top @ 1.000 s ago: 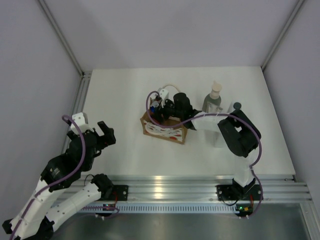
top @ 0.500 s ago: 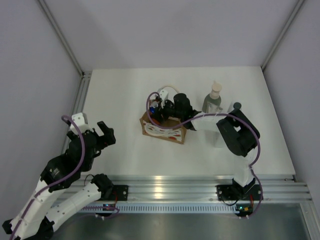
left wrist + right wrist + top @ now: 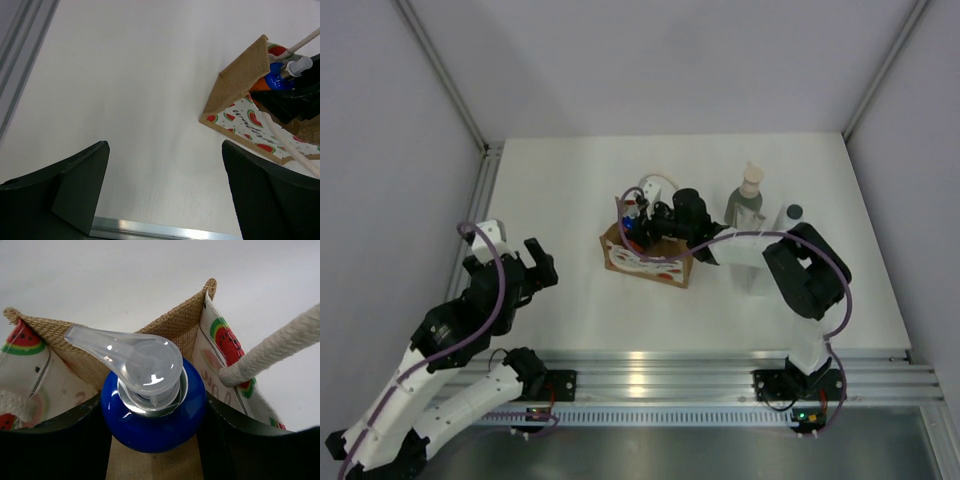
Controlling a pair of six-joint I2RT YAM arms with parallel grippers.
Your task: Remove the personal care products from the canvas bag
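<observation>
I count one canvas bag, one orange bottle between the fingers of my right gripper, one grey-green pump bottle and one dark-capped white bottle, both near that gripper.

The canvas bag reads to me as coarse, open-weave cloth, rough and matt on its tan sides, while its printed front panel looks smoother. Its handle is cream twisted rope, fibrous. The orange bottle looks like glossy plastic; its blue top is shiny, with a mirror-bright metallic collar and a clear, smooth plastic pump head. The fingers of my left hand are matt black, one finely stippled. The surface is white, matt, faintly grained. The rail is brushed metal with a sheen.
</observation>
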